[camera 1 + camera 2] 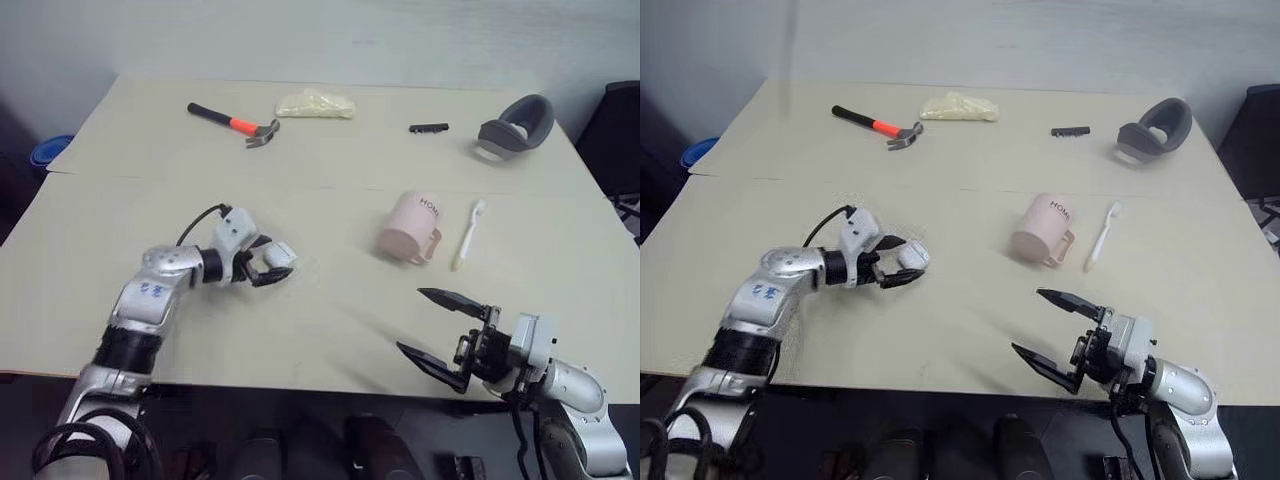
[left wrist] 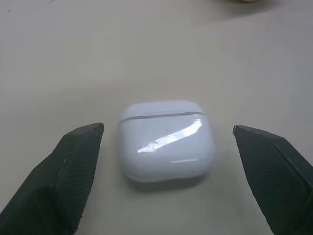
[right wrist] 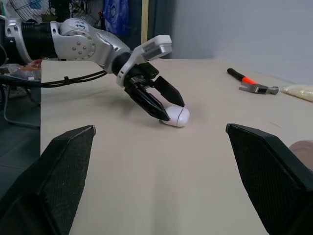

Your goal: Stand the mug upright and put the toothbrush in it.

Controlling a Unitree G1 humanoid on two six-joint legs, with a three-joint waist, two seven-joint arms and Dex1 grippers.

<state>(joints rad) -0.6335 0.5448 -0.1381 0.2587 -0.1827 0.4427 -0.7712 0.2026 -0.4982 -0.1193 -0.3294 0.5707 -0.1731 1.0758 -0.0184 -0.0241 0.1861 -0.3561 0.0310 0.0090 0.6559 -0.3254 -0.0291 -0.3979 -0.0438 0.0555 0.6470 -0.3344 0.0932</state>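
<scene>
Over the table (image 1: 90, 270), from the head view, the mug (image 1: 408, 229) lies on its side with the toothbrush (image 1: 467, 234) flat just beside it. The left gripper (image 1: 272, 262) is spread around a small white case (image 1: 281, 254), well apart from both. The right gripper (image 1: 440, 328) hangs wide and empty near the front edge.

Seen from the left wrist, the case (image 2: 166, 139) sits between splayed fingers (image 2: 63, 171), untouched.

Seen from the right wrist, its own fingers (image 3: 54, 171) gape. I'd worry the left claw closes on the case, the wrong thing, and the round mug rolls into the brush when nudged.
</scene>
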